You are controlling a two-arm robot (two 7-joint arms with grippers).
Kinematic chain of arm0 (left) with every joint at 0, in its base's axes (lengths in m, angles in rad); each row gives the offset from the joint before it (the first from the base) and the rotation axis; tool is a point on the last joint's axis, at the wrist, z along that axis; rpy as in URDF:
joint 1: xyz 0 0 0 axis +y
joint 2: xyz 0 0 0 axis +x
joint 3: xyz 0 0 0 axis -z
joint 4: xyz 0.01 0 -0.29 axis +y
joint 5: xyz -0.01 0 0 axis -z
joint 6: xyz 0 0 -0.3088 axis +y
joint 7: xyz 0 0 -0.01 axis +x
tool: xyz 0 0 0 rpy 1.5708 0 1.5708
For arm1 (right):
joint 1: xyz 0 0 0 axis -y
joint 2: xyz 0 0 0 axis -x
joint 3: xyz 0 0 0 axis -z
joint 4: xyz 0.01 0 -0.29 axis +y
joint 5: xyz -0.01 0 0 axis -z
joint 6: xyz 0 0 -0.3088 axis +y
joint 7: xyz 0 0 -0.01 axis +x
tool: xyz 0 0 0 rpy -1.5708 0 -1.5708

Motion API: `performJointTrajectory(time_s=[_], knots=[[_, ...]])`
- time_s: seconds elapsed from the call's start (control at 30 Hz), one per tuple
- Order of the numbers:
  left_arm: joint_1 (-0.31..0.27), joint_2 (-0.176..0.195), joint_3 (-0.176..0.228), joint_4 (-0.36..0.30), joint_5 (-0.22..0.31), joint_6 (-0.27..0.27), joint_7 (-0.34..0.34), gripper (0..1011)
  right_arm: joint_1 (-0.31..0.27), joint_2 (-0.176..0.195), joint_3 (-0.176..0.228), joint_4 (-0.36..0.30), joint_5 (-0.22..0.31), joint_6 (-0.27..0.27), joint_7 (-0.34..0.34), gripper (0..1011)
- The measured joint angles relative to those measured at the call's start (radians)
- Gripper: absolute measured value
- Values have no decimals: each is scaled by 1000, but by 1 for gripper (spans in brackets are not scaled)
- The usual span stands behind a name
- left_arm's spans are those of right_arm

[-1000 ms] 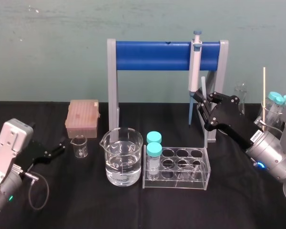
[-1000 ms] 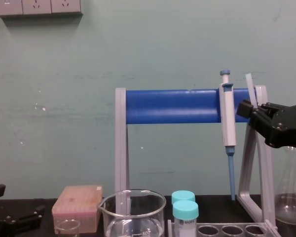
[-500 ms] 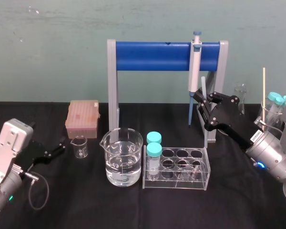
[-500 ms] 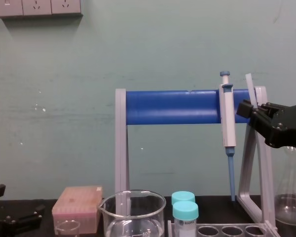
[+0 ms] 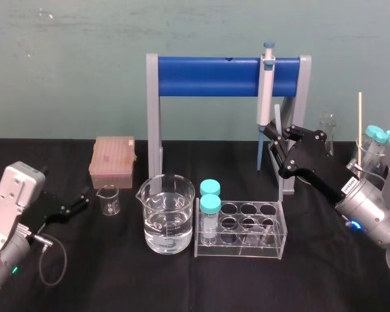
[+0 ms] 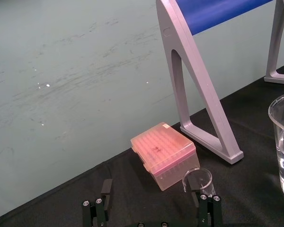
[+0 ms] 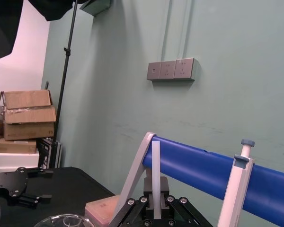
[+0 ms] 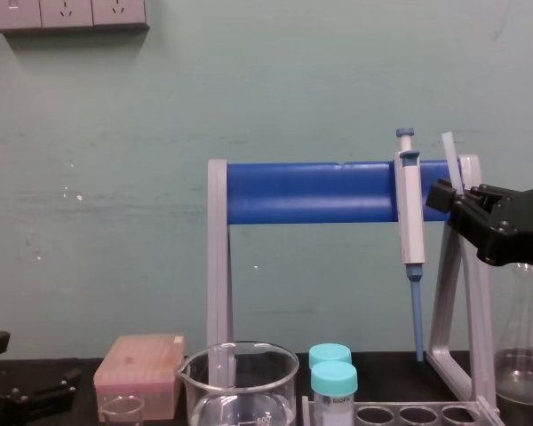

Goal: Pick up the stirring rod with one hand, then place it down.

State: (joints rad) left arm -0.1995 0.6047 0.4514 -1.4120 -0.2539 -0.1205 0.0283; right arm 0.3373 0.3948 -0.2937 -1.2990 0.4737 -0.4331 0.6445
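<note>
Inside the right tool (image 5: 272, 133) sits the stirring rod (image 5: 277, 116).

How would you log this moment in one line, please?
right hand: shut on stirring rod, raised beside pipette stand | left hand: open, parked low left

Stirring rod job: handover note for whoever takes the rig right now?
Right gripper: jaws shut on the stirring rod, held near upright in the air beside the right post of the pipette stand.
Left gripper: jaws open, holding nothing, parked low on the left side of the table.
Done: rod picked up.
Left: lower it to the table and release.
</note>
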Motion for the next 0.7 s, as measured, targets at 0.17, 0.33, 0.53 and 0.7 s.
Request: performJointTrajectory(time_s=[0.17,0.33,0.53,0.7], knots=[[0,0,0,0,0,0,0,1000,0,0,0,0,0,0,0,67],[0,0,0,0,0,0,0,1000,0,0,0,0,0,0,0,68],[0,0,0,0,0,0,0,1000,0,0,0,0,0,0,0,67],[0,0,0,0,0,0,0,1000,0,0,0,0,0,0,0,68]])
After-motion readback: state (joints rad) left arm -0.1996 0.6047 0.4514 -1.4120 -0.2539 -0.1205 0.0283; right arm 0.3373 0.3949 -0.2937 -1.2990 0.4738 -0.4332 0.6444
